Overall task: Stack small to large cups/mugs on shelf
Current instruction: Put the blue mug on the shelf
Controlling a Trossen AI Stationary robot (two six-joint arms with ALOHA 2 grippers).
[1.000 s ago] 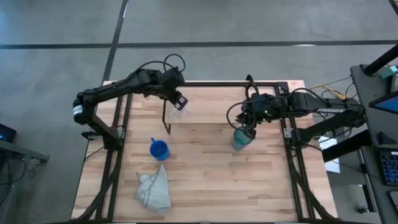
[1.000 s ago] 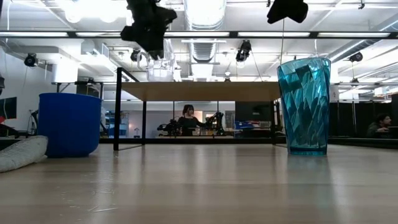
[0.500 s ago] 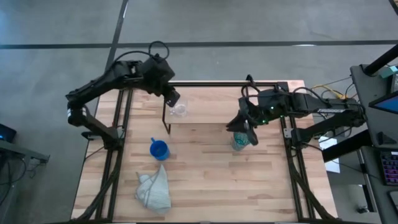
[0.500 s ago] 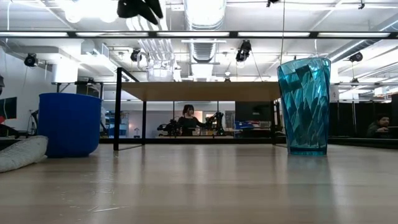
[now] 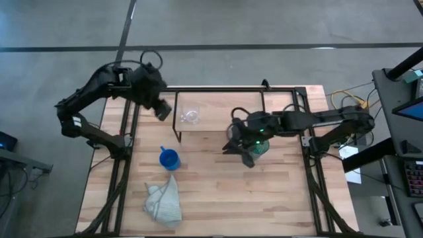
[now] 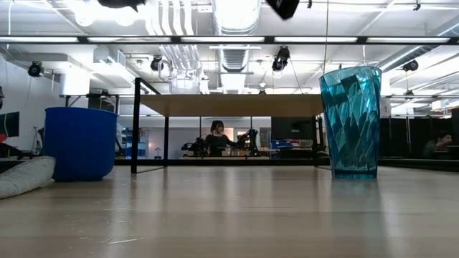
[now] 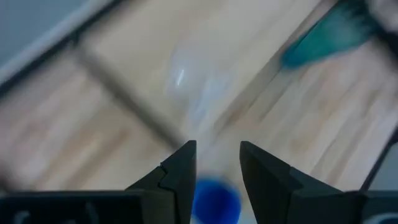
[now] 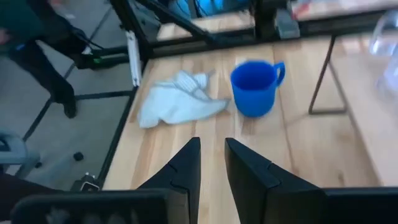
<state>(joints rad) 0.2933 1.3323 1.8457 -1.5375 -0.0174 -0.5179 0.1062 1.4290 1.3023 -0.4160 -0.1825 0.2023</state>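
The small clear glass cup [image 5: 191, 116] stands upright on the left part of the shelf's wooden top [image 5: 225, 112]. The blue mug [image 5: 169, 158] stands on the table in front of the shelf's left end. The teal cup [image 5: 260, 147] stands on the table by the shelf's right front and is partly under my right arm. My left gripper [image 5: 160, 110] is open and empty, up in the air left of the shelf. My right gripper [image 5: 230, 147] is a little open and empty, above the table just left of the teal cup.
A pale grey-green cloth [image 5: 164, 202] lies crumpled near the table's front edge, below the blue mug; it also shows in the right wrist view [image 8: 177, 99]. The black table frame runs along both sides. Bare tabletop lies between the mug and the teal cup [image 6: 350, 122].
My left gripper has risen off the glass cup and drawn back toward the table's left edge; the glass stays standing on the shelf top. My right gripper has gone from above the teal cup toward the table's left; the teal cup has not moved.
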